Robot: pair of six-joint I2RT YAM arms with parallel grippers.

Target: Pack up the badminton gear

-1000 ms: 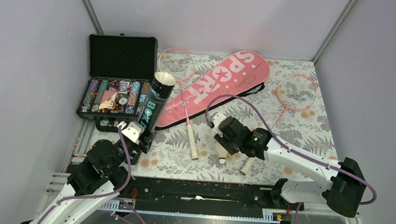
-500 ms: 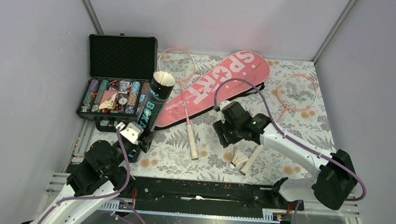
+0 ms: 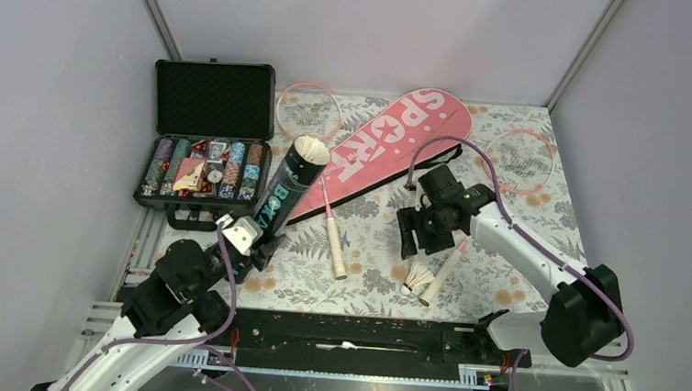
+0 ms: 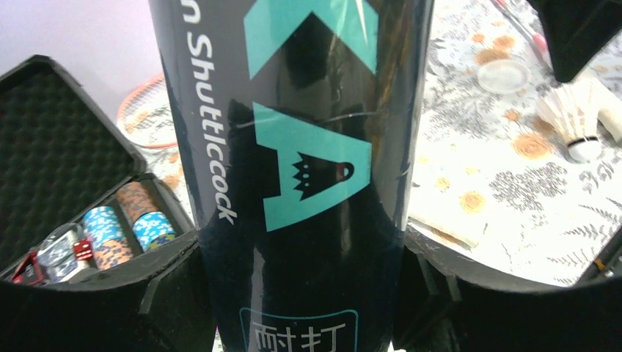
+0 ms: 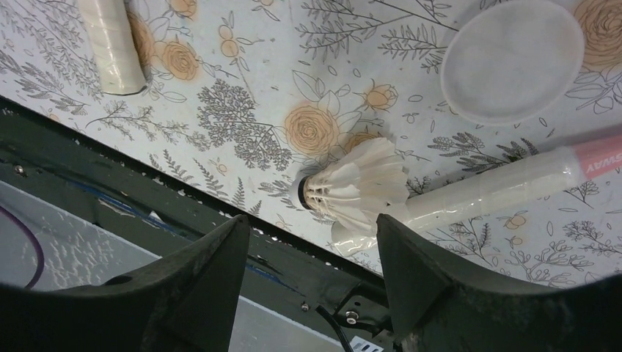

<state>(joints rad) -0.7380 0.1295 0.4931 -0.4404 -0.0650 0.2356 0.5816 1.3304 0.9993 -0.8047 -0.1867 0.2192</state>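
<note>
My left gripper [image 3: 247, 244] [image 4: 304, 293] is shut on the lower part of the long black tube [image 3: 284, 196] [image 4: 293, 147], which leans right with its open end up. A white shuttlecock [image 3: 418, 276] [image 5: 352, 187] lies on the cloth against the white handle [image 5: 484, 191] of the right-hand racket [image 3: 520, 160]. My right gripper [image 3: 418, 235] [image 5: 312, 227] hangs open just behind and above the shuttlecock, holding nothing. The other racket [image 3: 328, 203] lies over the edge of the pink SPORT bag [image 3: 387, 143].
An open black case of poker chips [image 3: 206, 144] [image 4: 117, 227] stands at the back left, close to the tube. A round white lid [image 5: 512, 60] [image 4: 501, 73] lies on the floral cloth. The black base rail [image 3: 351, 334] runs along the near edge.
My right gripper opened, left the shuttlecock on the cloth by the racket handle and turned nearly in place. The left arm tilted the tube's open end rightward.
</note>
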